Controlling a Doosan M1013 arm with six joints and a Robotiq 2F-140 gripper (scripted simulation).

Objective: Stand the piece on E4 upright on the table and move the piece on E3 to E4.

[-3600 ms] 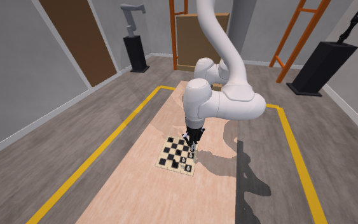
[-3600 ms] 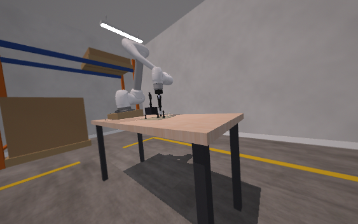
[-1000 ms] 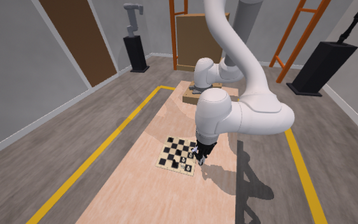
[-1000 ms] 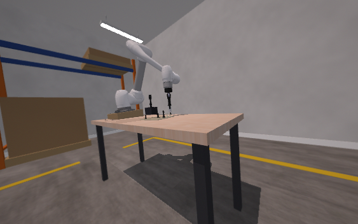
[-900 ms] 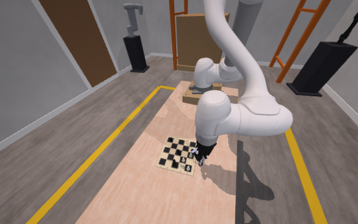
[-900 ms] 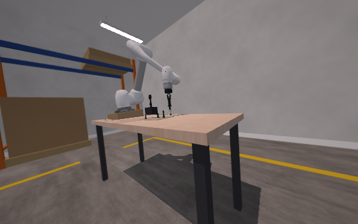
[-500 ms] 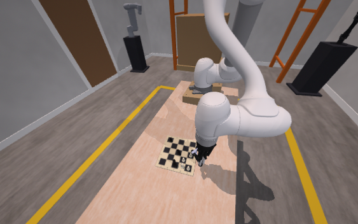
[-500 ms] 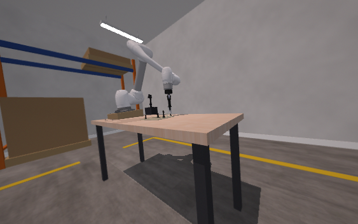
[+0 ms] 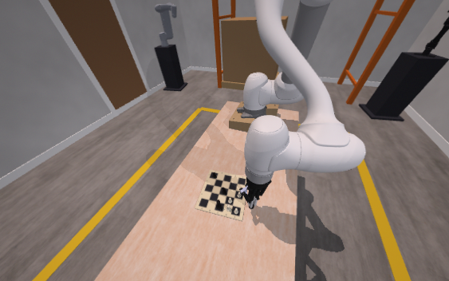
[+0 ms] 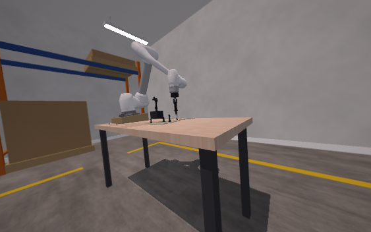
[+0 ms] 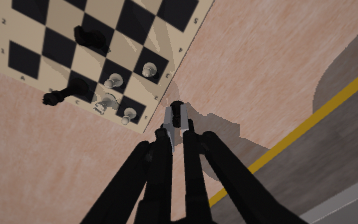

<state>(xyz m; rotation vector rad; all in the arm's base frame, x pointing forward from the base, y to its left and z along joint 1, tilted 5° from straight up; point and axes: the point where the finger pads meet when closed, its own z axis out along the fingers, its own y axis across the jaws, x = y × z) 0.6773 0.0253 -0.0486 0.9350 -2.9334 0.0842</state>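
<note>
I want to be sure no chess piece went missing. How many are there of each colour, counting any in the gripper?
White pieces: 4, all on the board
Black pieces: 3, with 2 on the board and 1 held in the gripper
Total: 7

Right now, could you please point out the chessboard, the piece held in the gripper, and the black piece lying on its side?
chessboard (image 11: 55,22), wrist view, a light square.
held piece (image 11: 177,114), wrist view, its dark tip between the fingers.
toppled black piece (image 11: 62,92), wrist view, its body.
</note>
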